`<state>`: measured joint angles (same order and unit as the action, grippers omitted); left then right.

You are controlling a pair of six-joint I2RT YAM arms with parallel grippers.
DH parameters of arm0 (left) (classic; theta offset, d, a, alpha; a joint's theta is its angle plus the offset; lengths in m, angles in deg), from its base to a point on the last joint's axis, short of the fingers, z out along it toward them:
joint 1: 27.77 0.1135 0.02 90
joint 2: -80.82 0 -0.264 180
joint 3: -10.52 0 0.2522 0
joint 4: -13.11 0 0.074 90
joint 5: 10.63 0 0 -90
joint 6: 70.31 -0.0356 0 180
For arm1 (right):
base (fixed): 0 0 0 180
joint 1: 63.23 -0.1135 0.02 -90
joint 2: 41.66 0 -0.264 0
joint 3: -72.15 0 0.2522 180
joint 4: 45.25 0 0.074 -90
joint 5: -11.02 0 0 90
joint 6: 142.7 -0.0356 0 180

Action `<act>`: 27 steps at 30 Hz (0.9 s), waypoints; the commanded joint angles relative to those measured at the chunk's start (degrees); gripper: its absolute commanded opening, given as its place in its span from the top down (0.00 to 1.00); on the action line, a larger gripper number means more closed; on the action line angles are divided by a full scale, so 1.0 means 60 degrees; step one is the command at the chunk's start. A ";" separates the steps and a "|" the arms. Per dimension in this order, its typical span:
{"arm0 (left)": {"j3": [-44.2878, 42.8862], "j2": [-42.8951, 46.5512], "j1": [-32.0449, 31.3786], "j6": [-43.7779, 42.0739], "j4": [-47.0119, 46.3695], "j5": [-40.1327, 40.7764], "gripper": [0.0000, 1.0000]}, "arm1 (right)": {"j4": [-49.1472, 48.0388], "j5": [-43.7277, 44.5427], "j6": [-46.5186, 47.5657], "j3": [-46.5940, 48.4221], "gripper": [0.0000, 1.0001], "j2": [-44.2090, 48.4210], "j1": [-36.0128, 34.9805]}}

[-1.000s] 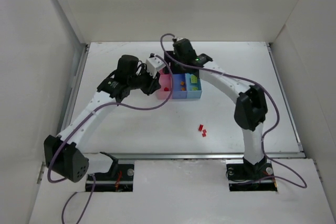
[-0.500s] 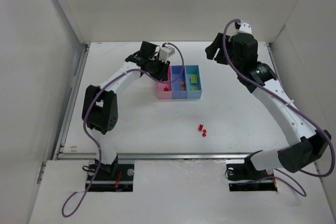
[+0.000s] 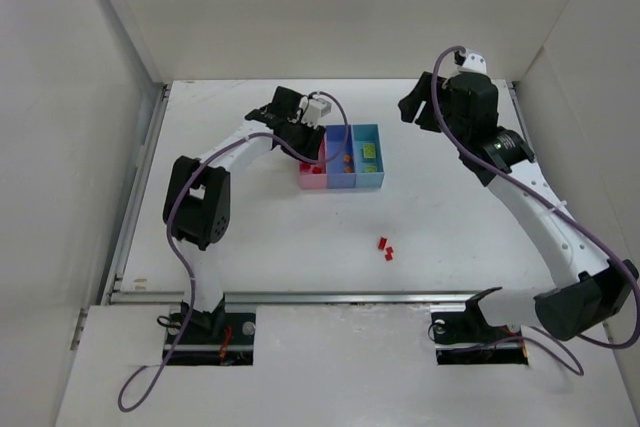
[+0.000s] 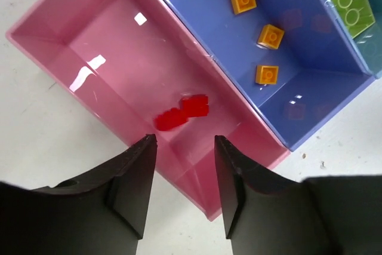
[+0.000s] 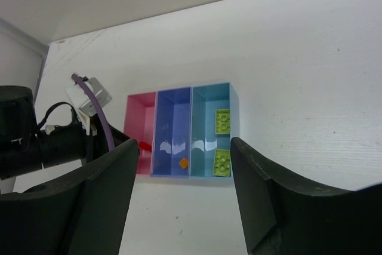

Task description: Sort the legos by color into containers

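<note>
The three joined containers stand mid-table: pink (image 3: 312,183), blue (image 3: 343,183), teal (image 3: 372,181). In the left wrist view the pink bin (image 4: 89,40) holds two red legos (image 4: 182,112), the blue bin (image 4: 197,22) three orange legos (image 4: 271,36), and the teal bin (image 4: 371,52) a lime-green lego (image 4: 352,9). My left gripper (image 4: 184,143) is open and empty just above the pink bin's near end; it also shows from above (image 3: 306,146). My right gripper (image 5: 185,144) is open and empty, high at the back right (image 3: 411,107), looking down on the bins (image 5: 173,117). Two lime-green legos (image 5: 222,121) show in the teal bin.
Three small red legos (image 3: 385,247) lie loose on the table in front of the bins, toward the right. White walls enclose the table on three sides. The left arm (image 5: 48,141) reaches in beside the pink bin.
The right arm has lifted away from the bins to the back right. The left arm has come down, and its gripper now hangs over the pink bin.
</note>
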<state>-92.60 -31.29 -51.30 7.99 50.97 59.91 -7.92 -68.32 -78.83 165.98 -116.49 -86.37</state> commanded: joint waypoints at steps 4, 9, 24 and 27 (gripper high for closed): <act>0.0216 0.0493 -0.0019 0.0076 -0.0222 0.0154 0.50 | -0.0047 -0.0238 0.0107 -0.0088 0.31 0.0328 0.0047; -0.0136 0.0931 -0.0019 0.0076 -0.0222 0.0153 0.49 | 0.0537 -0.0604 0.0517 -0.0089 0.30 0.0518 0.0047; -0.0575 0.3494 0.0069 0.0500 -0.0325 0.0355 0.46 | 0.3645 -0.0881 -0.0899 -0.3455 0.14 0.1046 -0.3071; -0.0255 0.3874 0.0069 0.0501 -0.0237 0.1016 0.46 | 0.3469 -0.1000 -0.1662 -0.4043 0.00 0.0827 -0.3439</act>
<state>-94.37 -10.83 -51.45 9.78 49.40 62.09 11.67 -73.22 -81.83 143.34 -111.53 -106.00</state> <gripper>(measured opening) 0.539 0.986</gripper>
